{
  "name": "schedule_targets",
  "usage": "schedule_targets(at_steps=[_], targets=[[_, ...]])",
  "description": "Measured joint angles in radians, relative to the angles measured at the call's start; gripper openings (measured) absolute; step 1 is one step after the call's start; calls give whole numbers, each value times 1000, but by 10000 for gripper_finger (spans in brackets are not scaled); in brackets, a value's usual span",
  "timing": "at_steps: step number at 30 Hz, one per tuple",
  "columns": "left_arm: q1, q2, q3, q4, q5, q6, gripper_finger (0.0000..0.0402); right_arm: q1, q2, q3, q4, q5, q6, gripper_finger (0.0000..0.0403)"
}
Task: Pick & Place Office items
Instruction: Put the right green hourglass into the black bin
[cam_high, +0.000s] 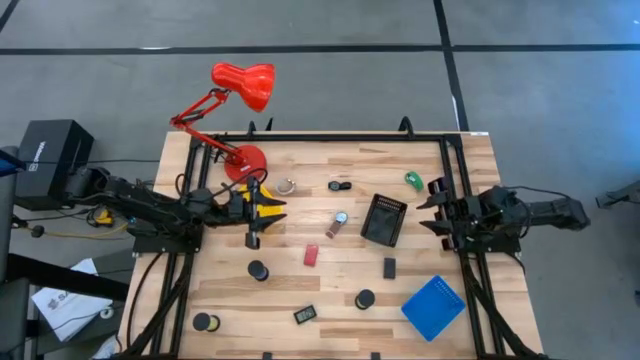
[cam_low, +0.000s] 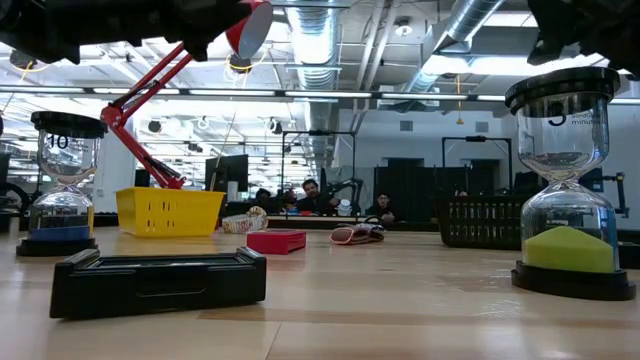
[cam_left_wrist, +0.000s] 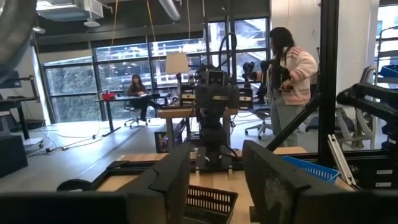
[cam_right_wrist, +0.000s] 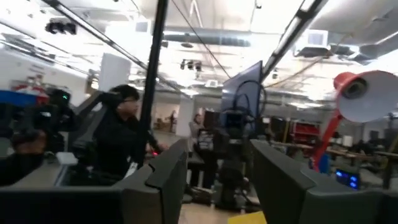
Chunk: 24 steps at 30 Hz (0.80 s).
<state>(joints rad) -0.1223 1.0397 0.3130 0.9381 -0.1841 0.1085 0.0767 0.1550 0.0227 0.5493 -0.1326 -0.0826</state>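
The small office items lie scattered on the wooden table: a red block (cam_high: 311, 255), black discs (cam_high: 259, 270) (cam_high: 365, 298), a black block (cam_high: 389, 268), a green piece (cam_high: 413, 180) and silvery bits (cam_high: 341, 218). My left gripper (cam_high: 268, 210) is open and hovers level over the yellow tray (cam_high: 272, 209) at the table's left side, touching nothing. In its own view the left gripper (cam_left_wrist: 217, 186) shows a wide gap between the fingers. My right gripper (cam_high: 428, 206) (cam_right_wrist: 217, 186) is open at the table's right edge, near the green piece and the black tray (cam_high: 384, 218).
A big red desk lamp (cam_high: 240, 90) stands at the far left corner. A blue tray (cam_high: 433, 307) lies near the right front corner. Two hourglasses (cam_low: 61, 185) (cam_low: 572, 180) stand close to the low camera. People are in the room behind the table.
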Motion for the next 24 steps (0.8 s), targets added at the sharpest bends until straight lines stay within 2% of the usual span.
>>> schedule_targets(at_steps=[9,13,24], targets=[[0,-1,0,-1,0,0,190,92,333,2,235,2,27,240],[0,-1,0,0,0,0,195,134,499,48,262,2,30,244],[0,-1,0,5,1,0,191,237,998,303,267,0,23,244]])
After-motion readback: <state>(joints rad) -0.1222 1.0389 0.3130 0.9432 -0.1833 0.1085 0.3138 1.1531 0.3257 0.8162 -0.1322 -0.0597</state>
